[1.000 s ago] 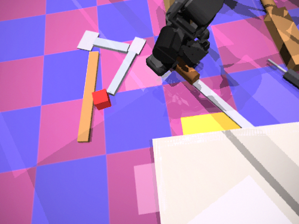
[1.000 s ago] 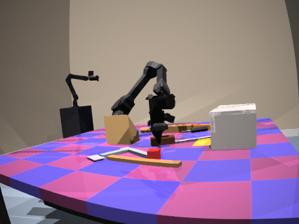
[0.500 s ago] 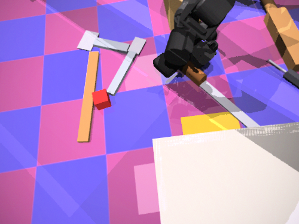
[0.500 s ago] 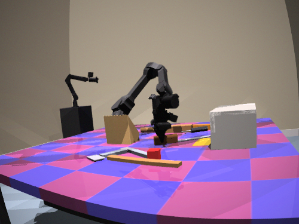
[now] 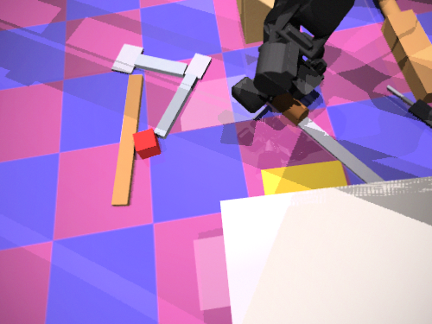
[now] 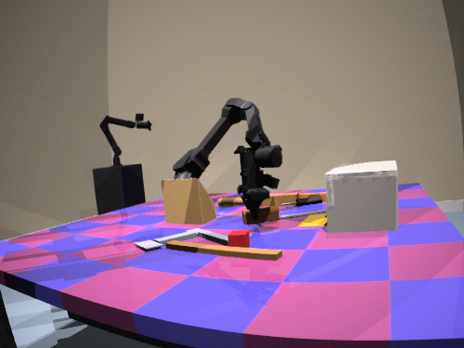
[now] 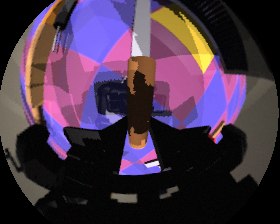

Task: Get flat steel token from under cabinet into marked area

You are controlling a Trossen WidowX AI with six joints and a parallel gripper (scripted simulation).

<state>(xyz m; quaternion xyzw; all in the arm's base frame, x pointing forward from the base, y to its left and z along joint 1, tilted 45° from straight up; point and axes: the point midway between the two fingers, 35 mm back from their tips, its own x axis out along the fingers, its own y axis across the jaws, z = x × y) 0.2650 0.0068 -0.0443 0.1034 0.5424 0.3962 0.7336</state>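
My gripper (image 5: 278,101) (image 6: 254,214) (image 7: 138,118) is shut on the brown handle of a long flat-bladed tool, low over the table. Its grey blade (image 5: 337,149) (image 6: 302,214) (image 7: 142,30) points toward the cabinet (image 5: 328,255) (image 6: 362,204). The blade passes beside the yellow marked area (image 5: 302,179) (image 6: 312,220) (image 7: 192,32). The blade's far end is hidden behind the cabinet top in the top view, so I cannot tell whether it is under the cabinet. The steel token is not visible in any view.
A red cube (image 5: 146,143) (image 6: 238,238) lies between a wooden strip (image 5: 128,142) and a grey angled piece (image 5: 177,108). A wooden wedge block (image 5: 255,17) (image 6: 186,201) stands near the arm. A large wooden piece (image 5: 406,43) and a black-handled tool (image 5: 421,110) lie on the other side.
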